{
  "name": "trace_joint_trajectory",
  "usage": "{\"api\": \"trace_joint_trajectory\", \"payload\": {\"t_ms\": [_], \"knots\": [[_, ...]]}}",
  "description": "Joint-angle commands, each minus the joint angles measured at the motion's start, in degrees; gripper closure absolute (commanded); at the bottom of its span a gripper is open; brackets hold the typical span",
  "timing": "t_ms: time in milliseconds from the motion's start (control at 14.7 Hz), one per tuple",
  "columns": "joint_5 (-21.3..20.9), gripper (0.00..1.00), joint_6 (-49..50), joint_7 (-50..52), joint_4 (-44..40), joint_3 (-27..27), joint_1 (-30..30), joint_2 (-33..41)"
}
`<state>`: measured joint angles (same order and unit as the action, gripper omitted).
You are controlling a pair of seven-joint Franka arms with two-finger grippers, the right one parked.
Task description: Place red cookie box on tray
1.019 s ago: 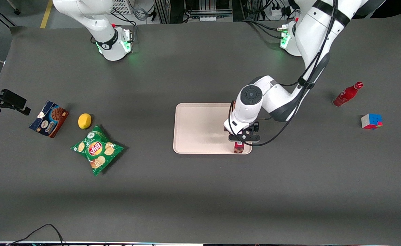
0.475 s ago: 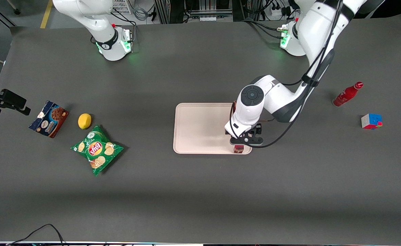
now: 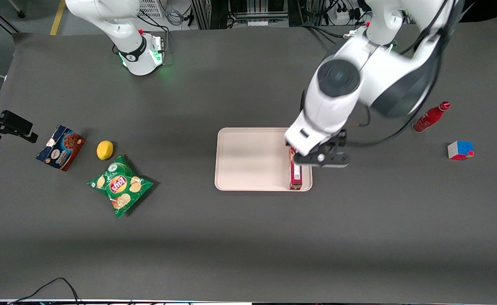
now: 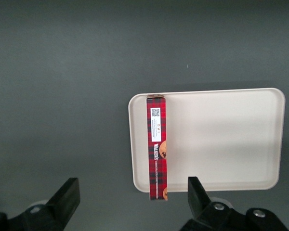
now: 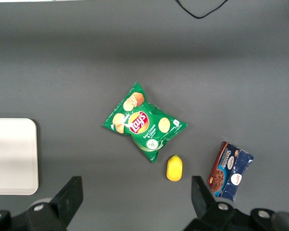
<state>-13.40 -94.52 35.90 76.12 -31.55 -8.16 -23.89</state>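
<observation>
Hovering above the tray's edge on the working arm's side, gripper raised clear of the red cookie box, fingers spread wide apart and holding nothing; seen in the front view as a black crossbar just over the box's end farther from the front camera, gripper not touching it; lying flat along that same short edge of the tray, box running lengthwise from the edge farther from the front camera to the nearer one, its nearer end resting at the tray's corner; white label with a small code near one end, cookie pictures near the other, plaid pattern between; rest of the pale pink tray bare. Resting on the dark table toward the working arm's end, well apart from the tray, red bottle lying tilted, colour cube nearer the front camera than the bottle; placed toward the parked arm's end, green crisp bag, yellow lemon just beside it, blue-and-brown cookie box nearest that end's edge.
</observation>
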Motion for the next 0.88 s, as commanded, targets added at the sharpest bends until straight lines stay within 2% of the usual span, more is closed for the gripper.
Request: {"api": "trace_joint_trajectory", "payload": {"t_ms": [0,204,475,679,815], "knots": [[1.62,0.00,9.41,-9.31,-4.82,1.92,-0.02,4.27],[2.85,0.00,12.34,-22.06,-5.19,12.18,-0.54,8.85],[3.56,0.00,11.30,-31.22,-2.47,24.04,-2.47,11.58],[8.37,0.00,3.85,-37.02,2.87,33.45,-3.89,11.67],[9.45,0.00,-2.83,-41.51,7.62,36.98,-3.89,11.76]]}}
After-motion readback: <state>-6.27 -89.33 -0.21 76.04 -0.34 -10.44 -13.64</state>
